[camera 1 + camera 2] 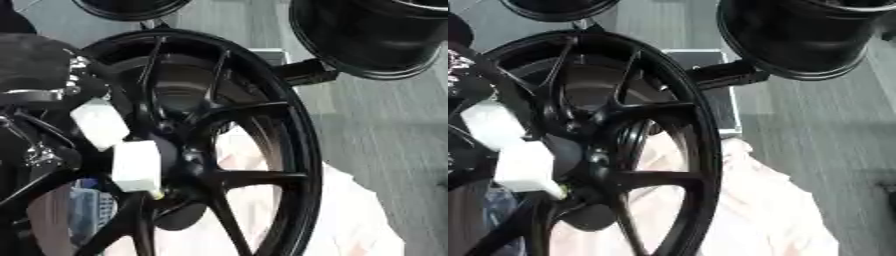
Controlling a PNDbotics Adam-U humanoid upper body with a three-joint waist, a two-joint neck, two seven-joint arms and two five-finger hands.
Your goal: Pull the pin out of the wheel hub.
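1. We see a big black wheel point(262, 150) lying flat and filling most of the view, its thin spokes running from the rim in to the hub point(179, 165).
2. Our left hand point(118, 145) comes in from the left side and reaches to the hub; its white-tipped fingers point(136, 167) are curled in toward the centre of the wheel.
3. At the lower tip of those fingers, a small yellowish bit point(560, 192) shows right at the hub. We take it for the pin, though it is too small to make out for sure.
4. The fingers reach that spot, but we cannot tell whether they really hold the pin or only touch it.
5. Our right hand shows in neither view.
6. Under the wheel lies a pale pink cloth point(772, 210), visible through the spokes and to the right of the rim.
7. Two more black wheels hang at the top: one at the upper right point(807, 40), one at the upper left point(131, 7).
8. The floor point(385, 140) to the right is grey.
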